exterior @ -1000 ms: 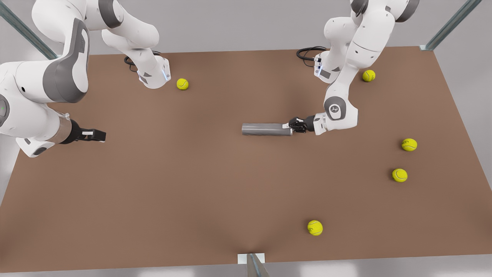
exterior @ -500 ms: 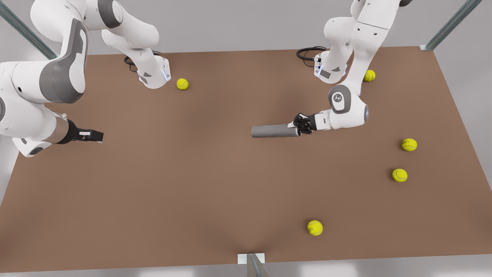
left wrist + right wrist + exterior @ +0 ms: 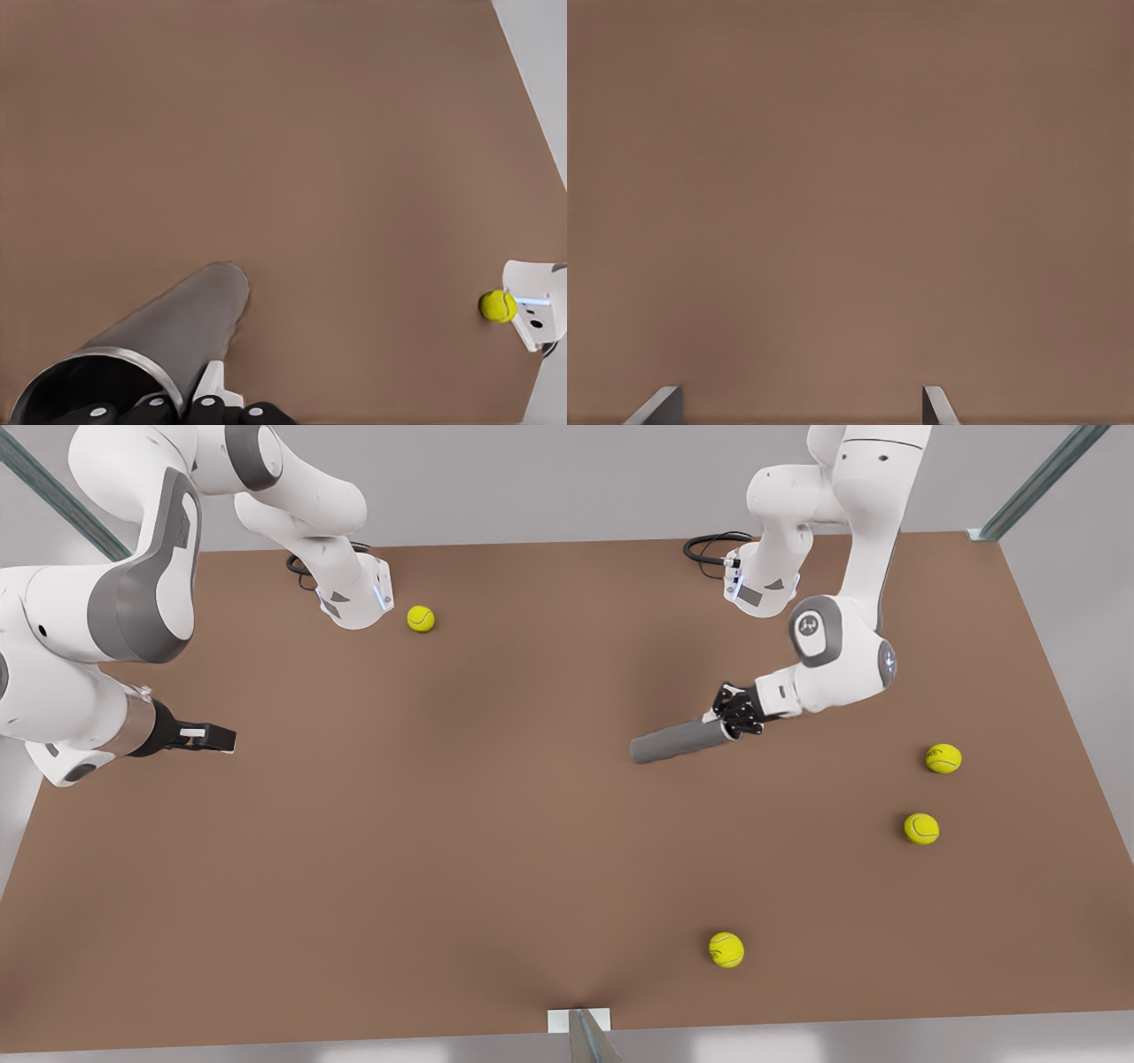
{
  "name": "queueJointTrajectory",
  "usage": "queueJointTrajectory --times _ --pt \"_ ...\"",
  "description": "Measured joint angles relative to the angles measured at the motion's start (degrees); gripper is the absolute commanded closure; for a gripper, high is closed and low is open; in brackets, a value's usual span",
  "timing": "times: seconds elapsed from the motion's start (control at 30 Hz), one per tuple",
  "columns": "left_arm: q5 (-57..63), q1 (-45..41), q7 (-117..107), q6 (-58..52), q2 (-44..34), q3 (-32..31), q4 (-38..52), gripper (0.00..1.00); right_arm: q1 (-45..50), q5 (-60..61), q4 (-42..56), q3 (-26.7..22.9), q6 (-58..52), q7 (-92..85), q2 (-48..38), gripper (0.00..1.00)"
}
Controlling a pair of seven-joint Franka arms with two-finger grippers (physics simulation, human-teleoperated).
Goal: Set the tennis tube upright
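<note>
Balls lie scattered nearest the camera: one tennis ball [image 3: 726, 949] close to the table's [image 3: 443, 868] front edge, two more [image 3: 921, 828] farther back on the front view's right, all well apart from the work.

Beyond them, near the middle of the table, the tennis tube [image 3: 680, 740] is held by the left gripper [image 3: 732, 716], which is clamped on the rimmed open end. The left wrist view looks along the tube [image 3: 142, 350] from that rim, with one finger [image 3: 215, 382] pressed against its wall. The tube slants, its free end lower and pointing toward the front view's left; whether that end touches the table I cannot tell. Gripping at one end looks deliberate: it lets the far end act as a pivot or foot while the held end swings up.

On the front view's left, the right gripper [image 3: 205, 737] waits over bare table, its jaws wide apart and holding nothing, out of the tube's path.

Farthest back, a ball [image 3: 421, 618] sits just beside an arm's base [image 3: 354, 598].
</note>
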Motion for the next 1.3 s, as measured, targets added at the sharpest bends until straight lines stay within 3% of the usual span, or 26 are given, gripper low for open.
queueJointTrajectory --times 0.17,0.4,0.63,1.03,1.07,1.1,1.13,1.17,1.3 --pt "7.4 -1.67 -2.67 -0.49 -4.29 3.94 1.1 0.79 0.03 0.0 0.0 0.05 0.0 0.02 0.0 0.0" --pt "25.96 0.71 -7.57 -4.45 -4.92 7.91 10.03 0.79 0.1 0.06 0.0 0.12 -0.07 0.03 0.0 0.0" --pt "40.52 0.14 -14.17 -6.49 1.95 9.92 16.1 0.79 0.51 0.2 0.0 0.57 -0.2 0.05 -0.08 0.0" --pt "46.2 0.02 -21.57 -7.27 8.67 10.53 18.77 0.79 1.09 0.39 0.0 0.7 -0.32 0.14 -0.09 0.0" --pt "46.29 0.03 -21.99 -7.29 8.75 10.53 18.82 0.68 1.16 0.43 0.0 0.7 -0.33 0.15 -0.09 0.0" --pt "46.48 0.07 -22.36 -7.33 9.03 10.53 19.16 0.43 1.2 0.44 0.04 0.71 -0.34 0.16 -0.09 0.0" --pt "46.69 0.13 -22.7 -7.37 9.27 10.53 19.4 0.05 1.19 0.43 0.17 0.7 -0.34 0.16 -0.09 0.0" --pt "46.78 0.19 -22.97 -7.41 9.45 10.54 19.56 0.0 1.13 0.41 0.28 0.63 -0.34 0.16 -0.09 0.0" --pt "45.93 0.02 -23.25 -7.81 9.49 10.96 19.75 0.0 1.12 0.59 1.08 0.69 -0.4 0.17 -0.16 0.0"
